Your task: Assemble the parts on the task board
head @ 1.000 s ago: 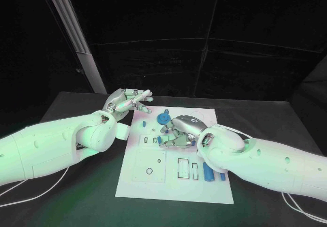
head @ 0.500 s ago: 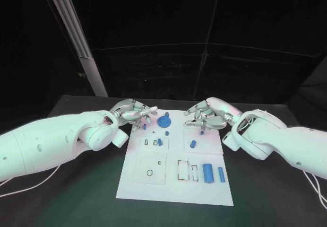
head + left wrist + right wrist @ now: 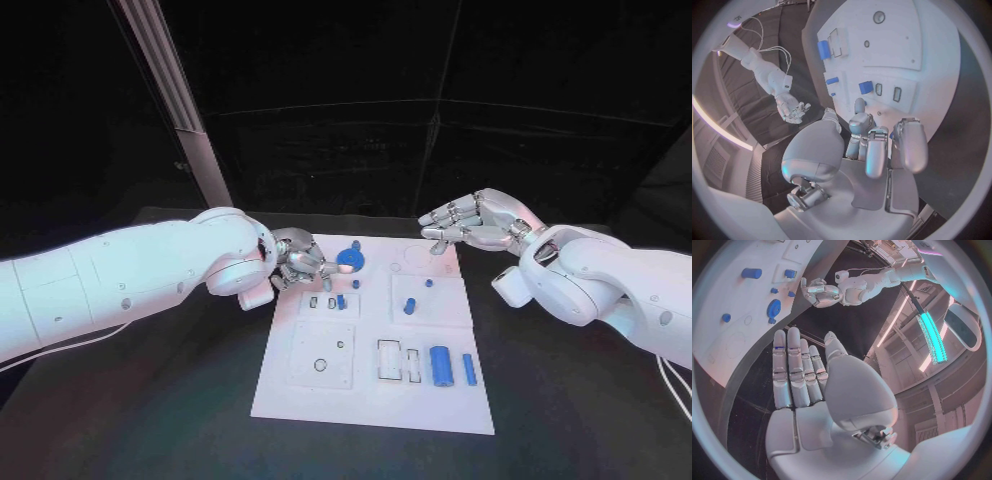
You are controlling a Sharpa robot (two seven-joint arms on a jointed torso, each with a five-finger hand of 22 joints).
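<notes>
Black table under a dark backdrop carries the white task board, with small blue parts scattered on it. A round blue part sits just off the fingertips of the left hand, whose fingers are curled in close; whether they pinch anything I cannot tell. The right hand hovers near the board's far right corner, spread and holding nothing. Judged risk: curled left fingers could nudge the round part or drag neighbouring blue pegs out of place.
</notes>
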